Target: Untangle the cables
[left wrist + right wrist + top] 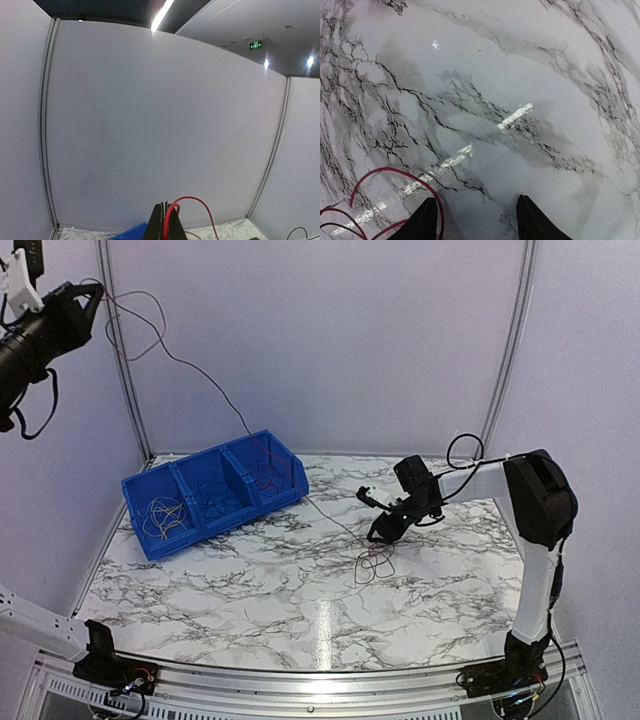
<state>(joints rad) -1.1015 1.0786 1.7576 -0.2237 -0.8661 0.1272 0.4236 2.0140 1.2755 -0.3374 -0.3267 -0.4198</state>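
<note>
Up high, your left gripper (88, 292) pinches one strand of the cables (376, 560); your right gripper (477, 202) hangs open, empty. Some fill the bin (135, 490); a loop on the tabletop (300, 590) looks unsorted.

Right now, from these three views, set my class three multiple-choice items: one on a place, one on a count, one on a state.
1. Where does the blue bin stand?
A. on the table's left rear part
B. in the right pincer
C. on the floor

2. How many compartments has it?
A. two
B. three
C. five

3. How is the left pincer?
A. open just above the bin
B. lying on the table
C. shut on a red cable, raised high

Key: 1 A, it sits on the marble table, left of centre and towards the back; 2 B, two dividers split it; 3 C, the red cable comes out of the closed pincer.
</note>
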